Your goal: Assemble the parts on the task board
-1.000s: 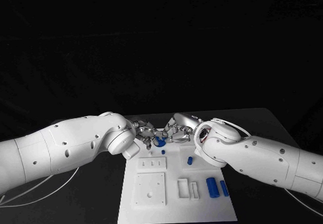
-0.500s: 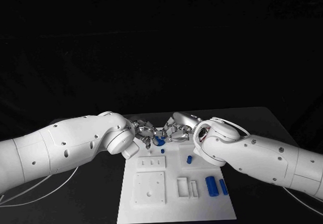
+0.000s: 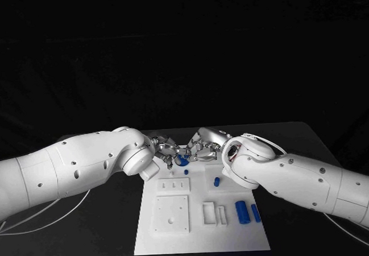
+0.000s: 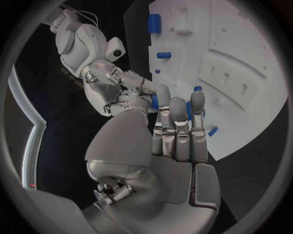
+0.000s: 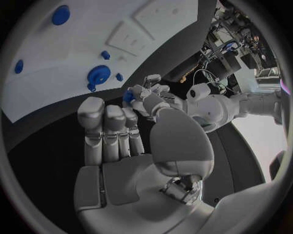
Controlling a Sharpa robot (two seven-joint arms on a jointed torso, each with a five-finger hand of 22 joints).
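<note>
The white task board (image 3: 177, 242) lies in the middle of the table. Over its far end my left hand (image 3: 165, 149) and right hand (image 3: 203, 149) meet, fingertips nearly touching. A small blue part (image 5: 128, 96) is pinched in the left hand's (image 5: 149, 95) fingertips; the same part (image 4: 156, 101) shows beside the left thumb. My right hand (image 5: 116, 131) has curled, nearly closed fingers and holds nothing. A blue gear (image 5: 97, 74) lies on the board below the hands, partly hidden in the head view.
A short blue peg (image 3: 186, 172) and a blue cylinder (image 3: 216, 182) stand on the board. Two longer blue pieces (image 3: 241, 212) lie at its near right, beside white slotted blocks (image 3: 212, 213). A square white plate (image 3: 171, 215) is at the near left.
</note>
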